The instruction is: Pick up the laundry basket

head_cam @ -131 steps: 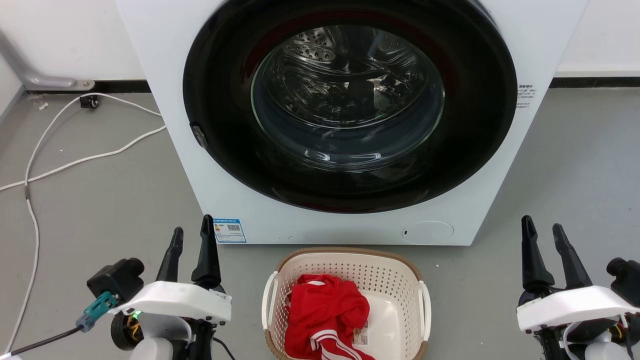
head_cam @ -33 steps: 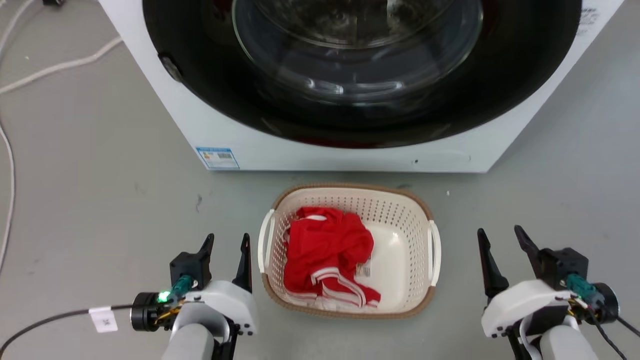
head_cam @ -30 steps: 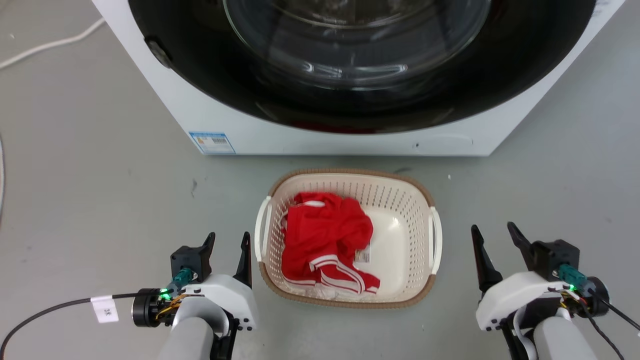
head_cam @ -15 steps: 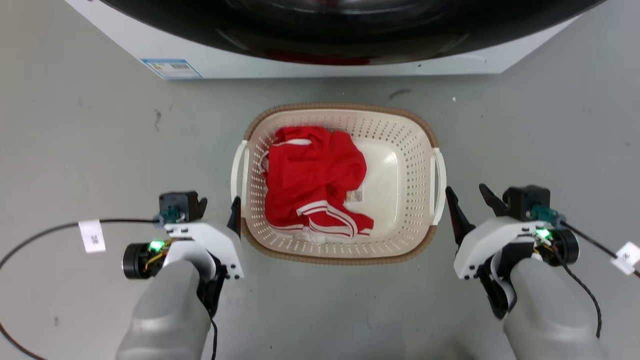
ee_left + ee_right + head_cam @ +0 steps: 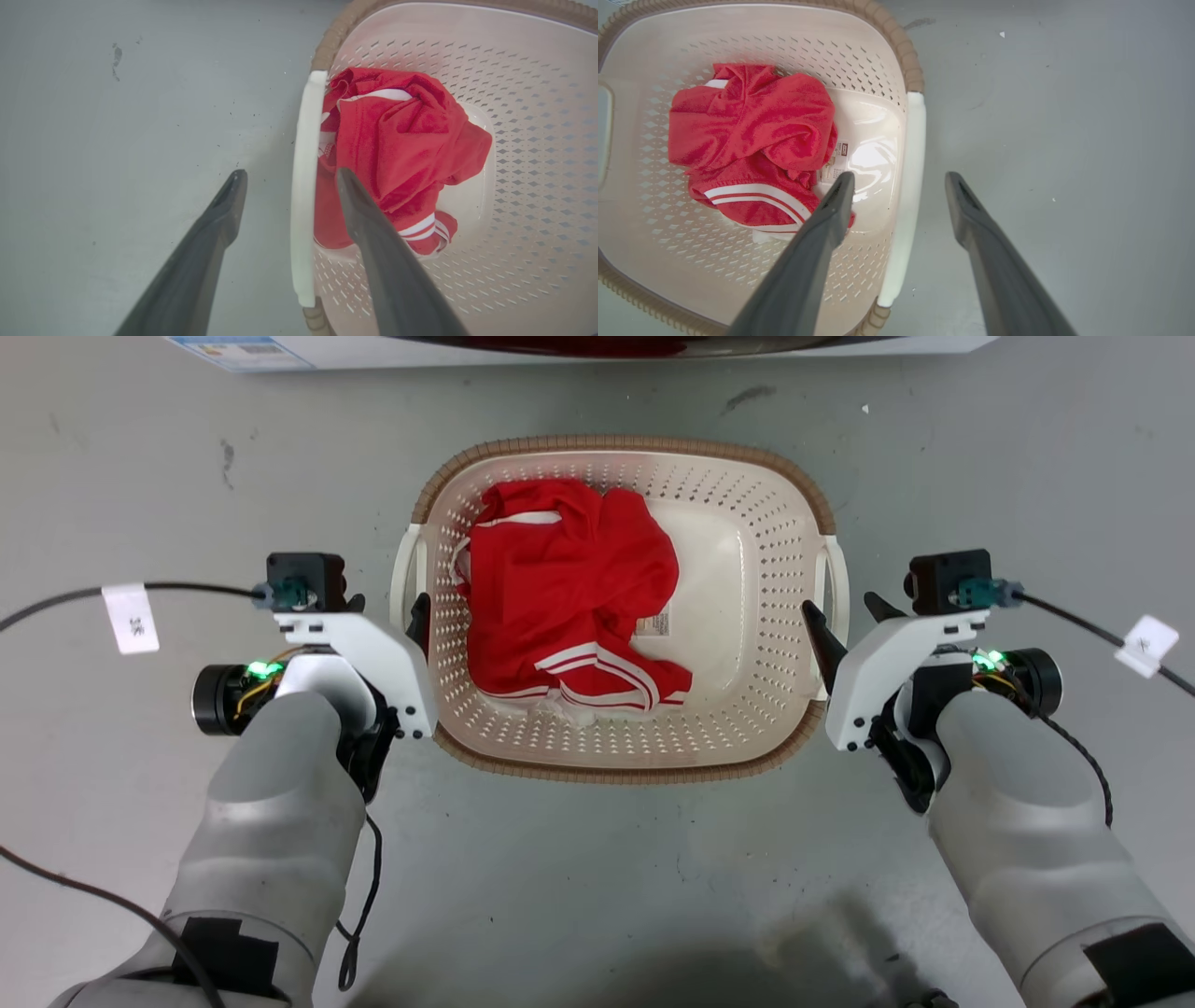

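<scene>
The basket (image 5: 784,644) is sitting on the grey floor (image 5: 597,877), toward 12 o'clock from the robot, just short of the washer (image 5: 560,345). A red garment (image 5: 560,579) is lying crumpled inside it, toward the 9 o'clock side.

The left gripper (image 5: 387,602) is hanging at the basket's 9 o'clock with its jaws spread. In the left wrist view the left handle (image 5: 303,186) is running up between the two fingers (image 5: 219,224), one over the floor and one over the garment, with a gap on each side.

The right gripper (image 5: 840,604) is doing the same at 3 o'clock: spread wide, straddling the right handle (image 5: 908,186), its inner finger over the basket's bottom, its outer one over the floor.
</scene>
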You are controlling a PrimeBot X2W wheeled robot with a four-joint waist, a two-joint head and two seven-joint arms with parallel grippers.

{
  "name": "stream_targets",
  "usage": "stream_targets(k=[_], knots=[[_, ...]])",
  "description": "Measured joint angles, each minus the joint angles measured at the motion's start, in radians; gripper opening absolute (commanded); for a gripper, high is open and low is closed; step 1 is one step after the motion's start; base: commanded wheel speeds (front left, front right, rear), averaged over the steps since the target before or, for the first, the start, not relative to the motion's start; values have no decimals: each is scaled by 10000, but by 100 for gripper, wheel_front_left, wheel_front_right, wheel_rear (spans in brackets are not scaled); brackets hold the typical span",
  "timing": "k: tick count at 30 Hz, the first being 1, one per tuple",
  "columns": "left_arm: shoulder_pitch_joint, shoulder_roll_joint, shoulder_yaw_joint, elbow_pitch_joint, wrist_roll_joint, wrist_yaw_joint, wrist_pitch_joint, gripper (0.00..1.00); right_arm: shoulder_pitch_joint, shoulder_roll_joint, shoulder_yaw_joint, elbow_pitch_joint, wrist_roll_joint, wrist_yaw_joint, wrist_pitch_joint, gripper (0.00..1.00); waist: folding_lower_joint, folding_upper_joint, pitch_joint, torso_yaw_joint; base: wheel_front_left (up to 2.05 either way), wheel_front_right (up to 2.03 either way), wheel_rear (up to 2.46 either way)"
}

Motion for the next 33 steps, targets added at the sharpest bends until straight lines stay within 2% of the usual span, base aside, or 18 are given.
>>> stream_targets(k=[7, 17, 18, 19, 20, 33], knots=[[-597, 75, -554, 58, -594, -2, 863, 100, -1007, -2, 303, 918, 291, 0, 932, 100, 0, 0, 463, -28, 0, 0, 0], [-1183, 410, -1304, -148, -1536, -4, 1862, 100, -1716, 0, 878, 1204, 731, -2, 1764, 98, -1, 0, 1075, -74, 0, 0, 0], [-1207, 430, -1371, -153, -1632, -4, 1958, 100, -1755, 0, 897, 1221, 773, 0, 1814, 49, -1, 0, 1111, -73, 0, 0, 0], [-1222, 443, -1452, -161, -1730, -4, 2059, 80, -1787, 0, 911, 1241, 865, 0, 1885, 18, -1, 0, 1141, -73, 0, 0, 0], [-1221, 449, -1515, -186, -1820, -4, 2094, 0, -1801, -2, 976, 1244, 932, -2, 2006, 0, 0, 0, 1161, -70, 0, 0, 0], [-1083, 663, -2499, -464, -2892, -25, 2529, 0, -1810, 8, 1778, 1168, 1739, -6, 2186, 0, -1, 0, 1129, -76, 0, 0, 0]])
